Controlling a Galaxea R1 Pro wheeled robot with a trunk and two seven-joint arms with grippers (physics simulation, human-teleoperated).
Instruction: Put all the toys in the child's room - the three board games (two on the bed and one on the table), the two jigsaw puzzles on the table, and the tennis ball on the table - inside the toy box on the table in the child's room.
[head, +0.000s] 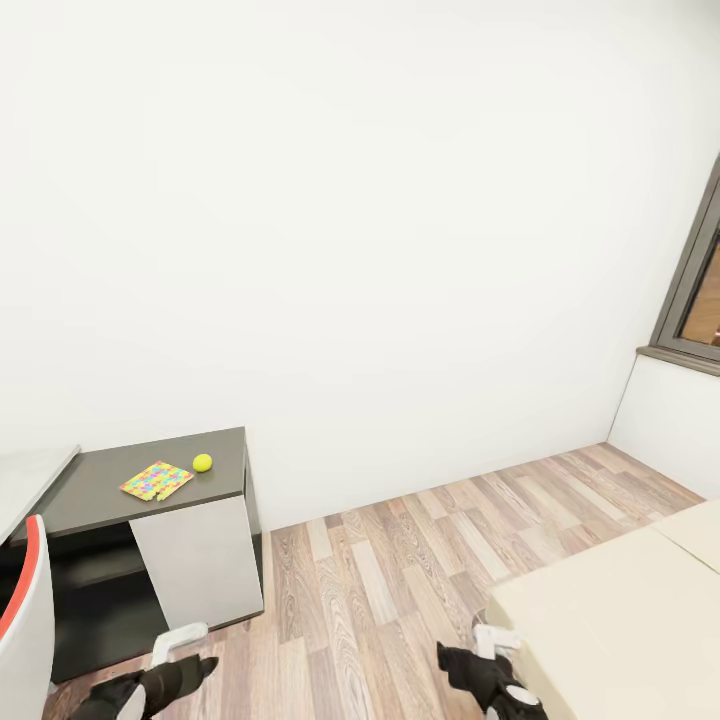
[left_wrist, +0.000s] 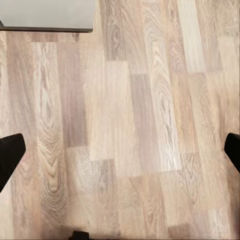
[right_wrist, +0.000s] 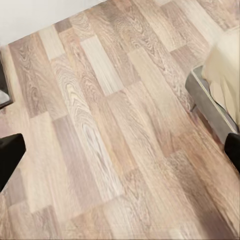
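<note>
Lower left: dark grey matte worktop (head: 100, 485) carries a flat multicolour jigsaw puzzle (head: 156, 480) with a small yellow-green tennis ball (head: 203, 462) just beside it. Wood-plank floor (head: 380, 570); beige bed (head: 620, 610) lower right. Left gripper (left_wrist: 120, 155) and right gripper (right_wrist: 120, 155) jaws spread wide, nothing held.

Table (head: 100, 490) at left against back wall (head: 360, 220); jigsaw puzzle (head: 156, 480) on its top, tennis ball (head: 202, 462) just beside puzzle, right of it. Chair (head: 22, 620) before table at far left. Bed (head: 620, 620) at lower right. Floor (head: 400, 560) between. Window (head: 700, 290) at right.
</note>
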